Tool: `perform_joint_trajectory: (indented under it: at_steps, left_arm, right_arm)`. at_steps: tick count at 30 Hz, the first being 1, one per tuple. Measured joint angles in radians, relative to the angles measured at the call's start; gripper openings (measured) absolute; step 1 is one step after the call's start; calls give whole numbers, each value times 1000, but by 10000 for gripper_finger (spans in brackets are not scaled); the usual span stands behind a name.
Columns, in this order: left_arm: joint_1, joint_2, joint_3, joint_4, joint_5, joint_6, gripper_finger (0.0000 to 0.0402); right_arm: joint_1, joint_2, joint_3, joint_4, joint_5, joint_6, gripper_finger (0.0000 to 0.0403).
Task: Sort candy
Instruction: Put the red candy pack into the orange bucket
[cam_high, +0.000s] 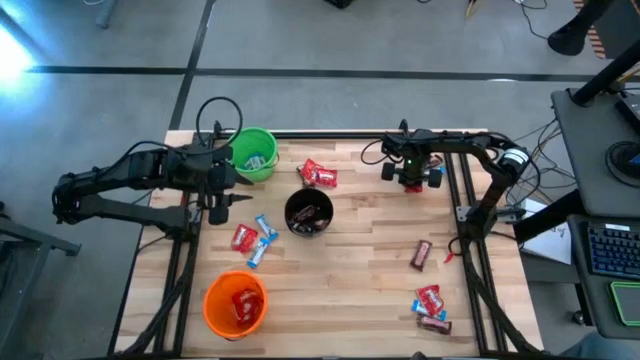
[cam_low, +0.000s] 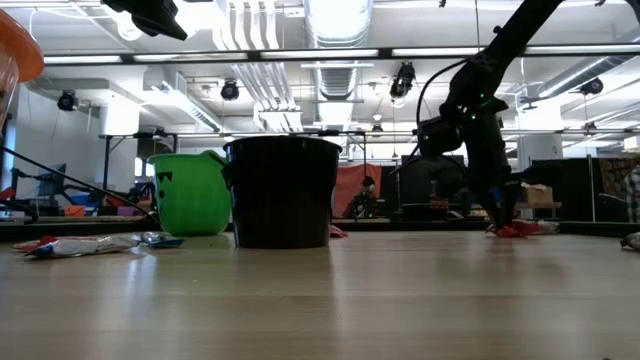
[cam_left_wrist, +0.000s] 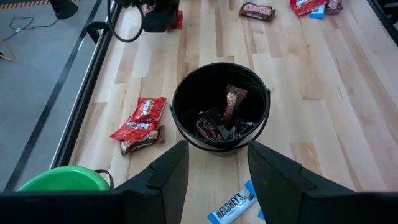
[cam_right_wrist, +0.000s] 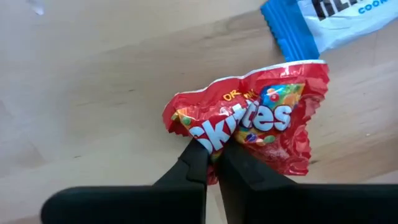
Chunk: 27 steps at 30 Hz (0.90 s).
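Observation:
My right gripper (cam_right_wrist: 212, 152) is shut on a red Skittles candy packet (cam_right_wrist: 261, 118) at the table's far right (cam_high: 411, 180); a blue-and-white candy (cam_right_wrist: 311, 25) lies just beside it. My left gripper (cam_left_wrist: 214, 186) hangs open above the table's left part (cam_high: 216, 205), just short of the black cup (cam_left_wrist: 221, 106), which holds dark brown candies. A blue-and-white Hershey's bar (cam_left_wrist: 233, 202) lies below its fingers. Red candies (cam_high: 318, 174) lie behind the black cup (cam_high: 308, 212). Red and blue ones (cam_high: 253, 240) lie to its left. My right gripper pinches a crumpled edge of the red packet (cam_right_wrist: 208, 138) between its two fingers. The fingers come from above, pointing down. The rest of the packet spreads out flat on the wood beyond the fingertips (cam_low: 515, 230).
A green cup (cam_high: 255, 153) stands at the far left and an orange cup (cam_high: 236, 303) with red candy at the near left. A brown bar (cam_high: 422, 254) and a small pile of candies (cam_high: 431, 306) lie on the right. Black frame rails (cam_high: 468, 230) border the table.

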Motion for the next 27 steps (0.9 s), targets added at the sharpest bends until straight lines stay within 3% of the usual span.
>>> perform_joint_trajectory:
  at_steps: [7,16,27]
  left_arm:
    - [0,0,0,0,0,5,147]
    - [0,0,0,-2,-3,12,147]
    - [0,0,0,55,-3,29,147]
  right_arm:
    - [31,-51,5,-1,-29,-11,9]
    - [74,-218,5,-7,-9,-20,9]
    - [231,-419,23,12,26,-22,8]
